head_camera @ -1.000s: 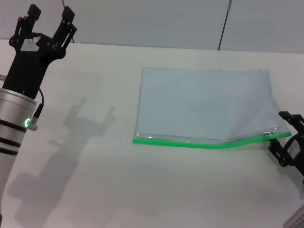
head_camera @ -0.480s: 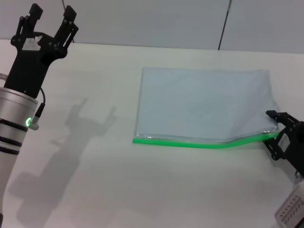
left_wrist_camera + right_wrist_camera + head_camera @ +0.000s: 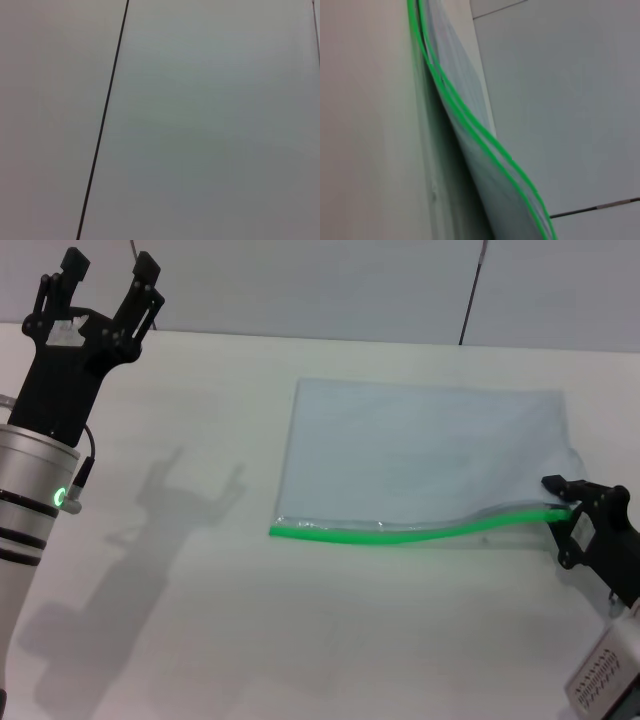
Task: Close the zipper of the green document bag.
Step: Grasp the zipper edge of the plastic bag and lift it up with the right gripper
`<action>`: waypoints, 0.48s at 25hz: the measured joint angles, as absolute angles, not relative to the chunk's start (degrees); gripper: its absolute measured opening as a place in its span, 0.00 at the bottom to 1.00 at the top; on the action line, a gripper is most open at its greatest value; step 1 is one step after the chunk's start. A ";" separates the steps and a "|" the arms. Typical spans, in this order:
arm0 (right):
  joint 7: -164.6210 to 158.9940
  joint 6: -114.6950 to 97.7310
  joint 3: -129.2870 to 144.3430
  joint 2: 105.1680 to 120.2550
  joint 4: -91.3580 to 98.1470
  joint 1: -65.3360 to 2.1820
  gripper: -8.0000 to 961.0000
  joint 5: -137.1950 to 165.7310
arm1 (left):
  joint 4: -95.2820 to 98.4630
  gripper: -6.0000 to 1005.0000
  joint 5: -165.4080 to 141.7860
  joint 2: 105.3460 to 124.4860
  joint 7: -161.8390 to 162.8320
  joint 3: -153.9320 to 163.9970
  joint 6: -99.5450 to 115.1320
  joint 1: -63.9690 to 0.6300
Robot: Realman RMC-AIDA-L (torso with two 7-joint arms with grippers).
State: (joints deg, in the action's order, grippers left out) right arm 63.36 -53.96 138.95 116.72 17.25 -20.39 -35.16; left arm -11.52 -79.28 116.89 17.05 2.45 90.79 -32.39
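Note:
The green document bag (image 3: 425, 455) lies flat on the white table, right of centre, pale and translucent. Its zipper (image 3: 400, 534) runs along the near edge as a bright green strip, bowed upward toward its right end. My right gripper (image 3: 566, 512) is at that right end, closing on the zipper where the strip lifts off the table. The right wrist view shows the zipper (image 3: 470, 130) and the bag (image 3: 495, 190) curving away close up, but not my fingers. My left gripper (image 3: 106, 270) hangs open, raised at the far left, well away from the bag.
The white table (image 3: 200, 640) spreads wide to the left of and in front of the bag. A grey wall with a dark vertical seam (image 3: 470, 300) stands behind the table. The left wrist view holds only a plain surface with a black line (image 3: 102, 125).
My right gripper has moved left along the green edge. The bag has slid a little left with it, and the zipper strip now bows more. The left arm has not moved.

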 joint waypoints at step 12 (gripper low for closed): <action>63.03 -50.92 142.44 116.65 25.27 -20.00 0.08 -35.44 | -11.33 0.80 -79.54 116.86 17.05 2.77 90.78 -32.26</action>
State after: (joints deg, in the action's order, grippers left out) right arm 63.03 -50.92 142.44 116.65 25.27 -20.00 -35.44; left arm -11.33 -79.54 116.86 17.05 2.77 90.78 -32.26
